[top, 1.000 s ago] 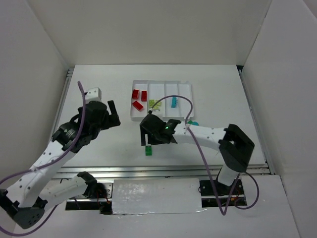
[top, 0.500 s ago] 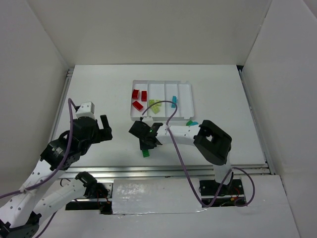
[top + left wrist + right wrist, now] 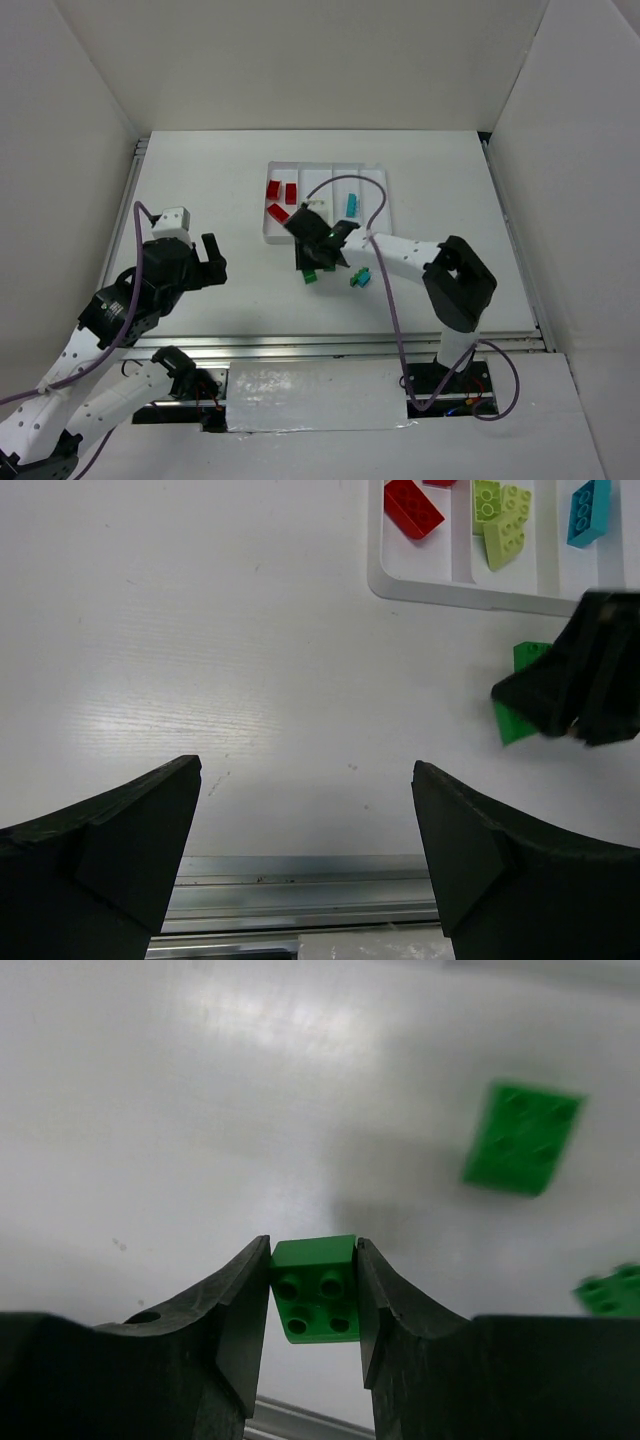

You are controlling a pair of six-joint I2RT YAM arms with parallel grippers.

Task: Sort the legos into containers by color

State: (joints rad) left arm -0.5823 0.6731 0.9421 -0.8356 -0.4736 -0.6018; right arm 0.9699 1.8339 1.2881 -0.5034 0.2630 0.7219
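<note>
One small green plastic brick is clamped between the fingers of our right gripper, which hangs just short of the near wall of the shallow white plastic tray. The bare rightmost compartment lies beyond the gripper and to its right, its long axis running away from us; we judge green belongs there. Our right arm is far nearer. Our left gripper hovers well to the left, jaws spread, holding nothing.
</note>
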